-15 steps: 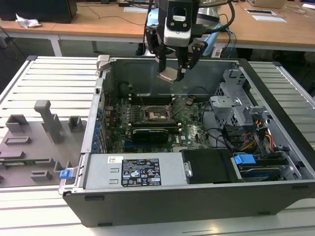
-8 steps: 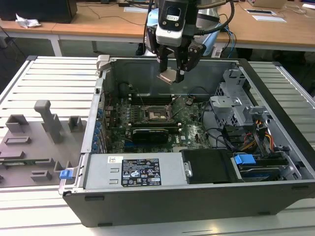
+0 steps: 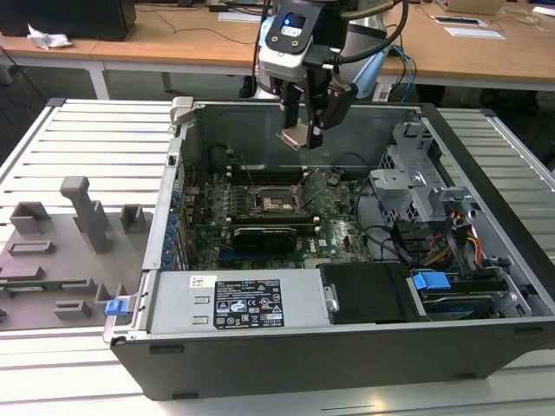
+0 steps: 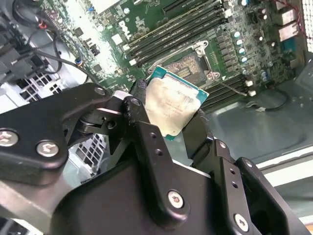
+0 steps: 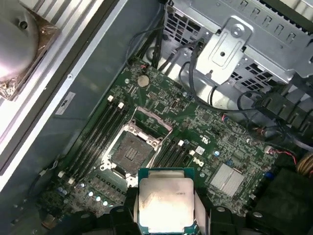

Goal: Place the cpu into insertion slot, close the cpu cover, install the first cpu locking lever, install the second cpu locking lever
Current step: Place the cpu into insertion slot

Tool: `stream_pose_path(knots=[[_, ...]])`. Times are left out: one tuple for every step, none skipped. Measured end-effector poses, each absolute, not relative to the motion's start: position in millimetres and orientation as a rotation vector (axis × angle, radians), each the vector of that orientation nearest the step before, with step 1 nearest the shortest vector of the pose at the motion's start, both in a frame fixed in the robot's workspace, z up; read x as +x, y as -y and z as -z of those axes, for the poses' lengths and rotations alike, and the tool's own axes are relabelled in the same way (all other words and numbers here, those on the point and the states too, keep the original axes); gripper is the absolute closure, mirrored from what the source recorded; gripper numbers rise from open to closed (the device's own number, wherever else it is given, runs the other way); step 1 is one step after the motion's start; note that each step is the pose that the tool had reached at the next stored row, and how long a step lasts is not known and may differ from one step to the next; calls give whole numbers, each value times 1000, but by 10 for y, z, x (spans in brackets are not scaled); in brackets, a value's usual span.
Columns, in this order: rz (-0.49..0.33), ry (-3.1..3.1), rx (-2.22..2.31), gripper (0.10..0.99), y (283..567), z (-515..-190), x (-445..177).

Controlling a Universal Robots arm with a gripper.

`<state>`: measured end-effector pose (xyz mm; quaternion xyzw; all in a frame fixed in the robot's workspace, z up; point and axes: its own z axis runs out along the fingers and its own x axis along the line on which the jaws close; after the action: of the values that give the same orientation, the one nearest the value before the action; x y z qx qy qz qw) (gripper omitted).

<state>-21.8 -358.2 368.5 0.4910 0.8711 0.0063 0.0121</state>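
My gripper (image 3: pixel 305 121) is clamped on the cpu (image 3: pixel 293 137). In both wrist views I see a black finger (image 4: pixel 138 105) pressed on one edge of the chip (image 4: pixel 172 102) and its partner on the opposite edge, with the pale metal top facing the cameras (image 5: pixel 164 203). In the exterior view the cpu hangs tilted in the air, above the back of the open case (image 3: pixel 347 355) and clear of everything inside it.

The slot (image 3: pixel 279 201) lies below the chip in the middle of the green board (image 3: pixel 338 230). Its dark square recess is bare in both wrist views (image 5: pixel 131 149) (image 4: pixel 188 63), and the chip is well apart from it. I make out the cover (image 5: pixel 154 122) as a thin metal frame raised off one side of the slot, so the recess is open. Long memory slots (image 5: pixel 100 132) run along either side of it.

A grey fixture tray (image 3: pixel 69 234) sits outside the case on the exterior view's left.
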Motion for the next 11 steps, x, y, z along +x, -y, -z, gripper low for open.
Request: stream_pose_path(knots=[[-19,-2708,1544,545,3582,-3685,-218],[-18,-2697,1562,545,3582,-3683,-218],[-17,-2679,1593,545,3582,-3681,-218],[-17,-2663,1619,545,3582,-3679,-218],[-16,-2649,1642,545,3582,-3677,-218],[-16,-2640,1655,545,3582,-3677,-218],[-15,-2625,1679,545,3582,-3675,-218],[-14,-2606,1708,545,3582,-3673,-218],[-14,-2596,1723,545,3582,-3672,-218],[-13,-2576,1753,545,3582,-3669,-218],[-12,-2540,1803,545,3582,-3666,-218]])
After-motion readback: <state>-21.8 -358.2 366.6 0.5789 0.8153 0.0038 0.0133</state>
